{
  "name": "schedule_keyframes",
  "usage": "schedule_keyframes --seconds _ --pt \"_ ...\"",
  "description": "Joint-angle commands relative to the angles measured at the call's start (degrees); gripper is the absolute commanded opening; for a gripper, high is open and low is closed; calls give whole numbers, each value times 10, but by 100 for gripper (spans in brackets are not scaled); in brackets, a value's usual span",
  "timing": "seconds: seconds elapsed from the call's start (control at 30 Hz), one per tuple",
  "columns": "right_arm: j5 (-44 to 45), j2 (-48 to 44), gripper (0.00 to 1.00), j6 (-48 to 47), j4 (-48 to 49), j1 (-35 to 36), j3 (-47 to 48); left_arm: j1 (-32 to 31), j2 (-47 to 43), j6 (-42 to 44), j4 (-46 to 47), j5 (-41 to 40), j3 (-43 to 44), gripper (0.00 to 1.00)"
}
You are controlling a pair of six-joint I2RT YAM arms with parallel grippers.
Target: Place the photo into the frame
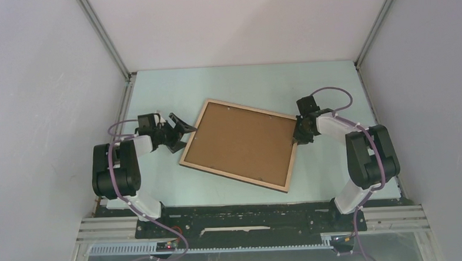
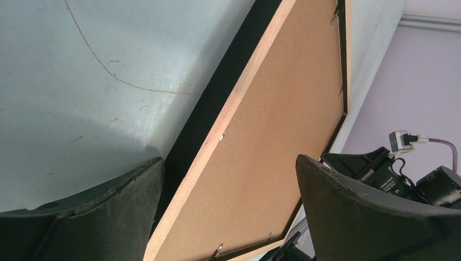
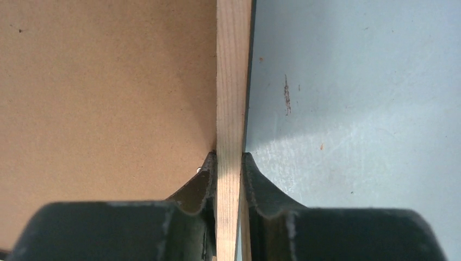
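To the left of the frame [image 1: 233, 176], the left gripper [image 1: 176, 133] is standing with its jaws spread wide and is holding nothing. It is hovering just beside the middle of the frame's left short rim. The left wrist view is showing that rim running on ahead between its two fingers [image 2: 108, 217], not yet touched. The frame itself is lying back-up near the middle of the table [image 1: 333, 91], light wood rim uppermost, with the brown backing board [image 1: 241, 143] sitting inside it and small metal tabs [image 2: 222, 137] showing along the board's edge. Its long axis is running from the left arm's side across to the right arm's side, slightly skewed, so each arm is facing one short end. The photo is not showing in any view, and whether it is lying under the board cannot be told. At the right of the frame, the right gripper [image 1: 300, 132] is pinching the right short rim near its far corner. The right wrist view is showing one finger [image 3: 198, 187] on the board side and the other on the table side, both pressing against the wood. In my judgement the coming move is turning on the left end: the left rim is lying straight ahead of the open left jaws, so that arm is needing only to advance and close to match the right arm's hold.
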Motion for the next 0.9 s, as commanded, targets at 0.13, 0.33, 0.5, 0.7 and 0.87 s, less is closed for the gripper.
schedule_keyframes --seconds 0.13,0.33,0.5,0.7,0.87 --pt "-114 10 3 79 71 18 13 -20 7 -30 -53 67 -34 96" --pt "-120 -28 32 48 60 14 26 -20 1 -33 -46 73 -35 97" --pt "-108 -49 56 21 28 9 28 -19 -1 -38 -37 78 -37 99" --pt "-122 -33 64 12 57 10 13 -18 -3 -39 -33 80 -40 99" --pt "-131 17 65 3 106 10 44 -27 -24 -40 -32 68 -54 100"
